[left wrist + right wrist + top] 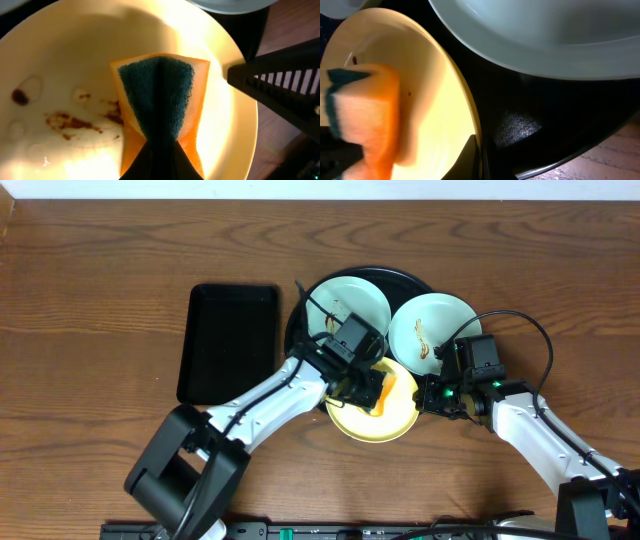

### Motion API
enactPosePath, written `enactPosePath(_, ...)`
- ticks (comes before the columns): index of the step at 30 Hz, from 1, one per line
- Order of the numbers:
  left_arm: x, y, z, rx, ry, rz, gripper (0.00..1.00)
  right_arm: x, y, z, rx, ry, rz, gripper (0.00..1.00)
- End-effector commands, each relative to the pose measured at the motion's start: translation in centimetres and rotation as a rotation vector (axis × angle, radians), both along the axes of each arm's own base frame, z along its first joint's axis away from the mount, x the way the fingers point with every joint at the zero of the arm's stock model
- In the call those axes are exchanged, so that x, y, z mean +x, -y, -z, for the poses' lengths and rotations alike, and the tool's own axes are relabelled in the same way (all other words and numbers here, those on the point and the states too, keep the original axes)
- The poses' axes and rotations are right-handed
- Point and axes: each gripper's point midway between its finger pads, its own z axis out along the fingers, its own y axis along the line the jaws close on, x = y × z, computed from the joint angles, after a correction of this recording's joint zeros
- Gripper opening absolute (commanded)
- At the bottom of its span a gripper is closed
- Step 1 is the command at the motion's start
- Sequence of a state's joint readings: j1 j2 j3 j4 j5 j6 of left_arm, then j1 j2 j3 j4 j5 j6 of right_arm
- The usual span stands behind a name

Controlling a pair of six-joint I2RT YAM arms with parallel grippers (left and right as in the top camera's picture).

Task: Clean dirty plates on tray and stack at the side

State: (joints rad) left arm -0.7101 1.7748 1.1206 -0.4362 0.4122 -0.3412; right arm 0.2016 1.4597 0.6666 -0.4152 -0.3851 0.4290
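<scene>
The wooden worktop (100, 280) stretches wide around the round tray (400, 278), with a rectangular tray (230, 343) just to its left. The round tray holds two mint plates (345, 298), the right one smeared, and the yellow plate (385, 425) juts past its near rim. The left pincer (368, 390) pinches an orange sponge (160, 100) onto the yellow plate, and the right pincer (428, 395) nips that plate's rim close by. The left wrist view also shows brown smears (75, 121).

— Any writing on your feeds?
— None I can read. The plates (435, 320), the tray (405, 280) and the desk (100, 240) carry no legible label, brand or number in my three views.
</scene>
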Motion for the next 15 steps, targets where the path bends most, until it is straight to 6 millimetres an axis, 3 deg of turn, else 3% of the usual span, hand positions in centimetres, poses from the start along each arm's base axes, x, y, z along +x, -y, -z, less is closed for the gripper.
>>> enactPosePath(1, -0.4, 0.8, 0.3, -0.007, -0.008, -0.004, 0.08, 0.3, -0.3, -0.3, 0.005, 0.004, 0.001, 0.01)
enactPosePath(8, -1.0, 1.9, 1.5, 0.008, -0.001, 0.018, 0.08, 0.3, -0.3, -0.2, 0.002, 0.004, 0.002, 0.01)
enactPosePath(15, 0.2, 0.1, 3.9, 0.114, 0.017, -0.029, 0.08, -0.1, -0.2, -0.1, -0.001, -0.012, 0.002, 0.01)
